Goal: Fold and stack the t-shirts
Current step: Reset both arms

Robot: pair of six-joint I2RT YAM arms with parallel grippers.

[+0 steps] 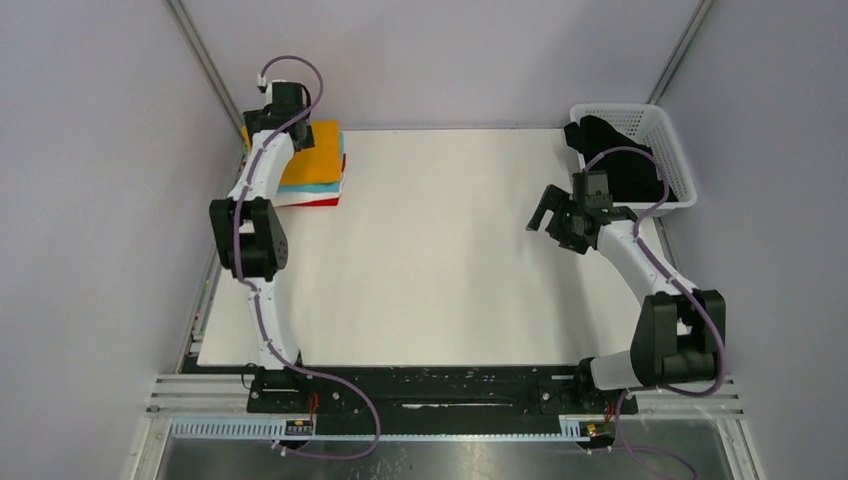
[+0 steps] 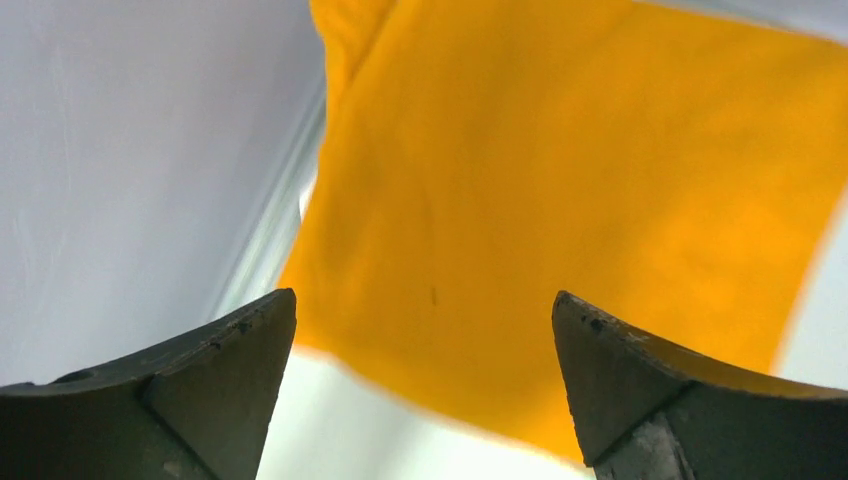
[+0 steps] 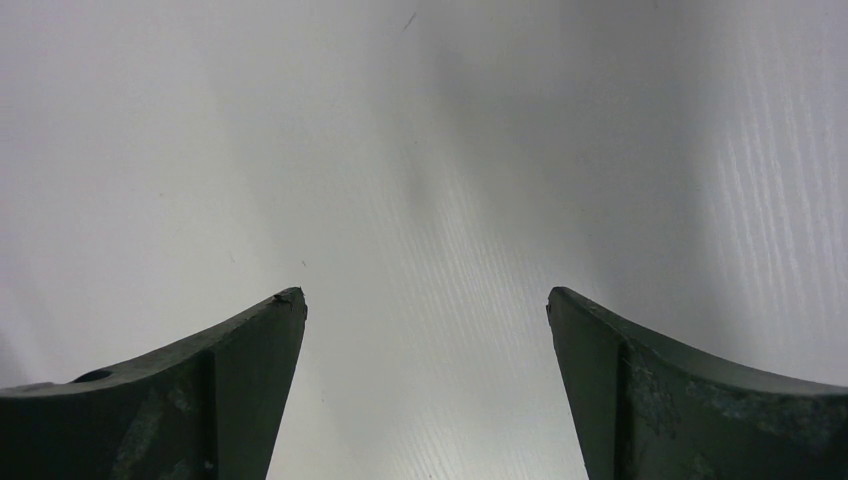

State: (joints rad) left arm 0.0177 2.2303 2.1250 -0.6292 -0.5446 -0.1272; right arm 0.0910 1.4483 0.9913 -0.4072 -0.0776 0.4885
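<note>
Where the white counter [image 1: 430,270] meets the far-left wall [image 1: 100,150], the folded mustard-orange cloth t-shirt [image 2: 560,200] tops a stack [image 1: 318,190] under the left claw [image 2: 424,296], spread wide, empty. Right claw [image 3: 425,292], equally wide, hangs near the white lattice basket [image 1: 676,160], far right.

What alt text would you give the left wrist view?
A folded mustard-orange t-shirt fills the view, seen between the two dark fingers of the open left end effector, which holds nothing. A pale grey wall lies to the left.

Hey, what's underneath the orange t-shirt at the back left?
Edges of a turquoise shirt, a white one and a red one show; the orange t-shirt covers the rest.
</note>
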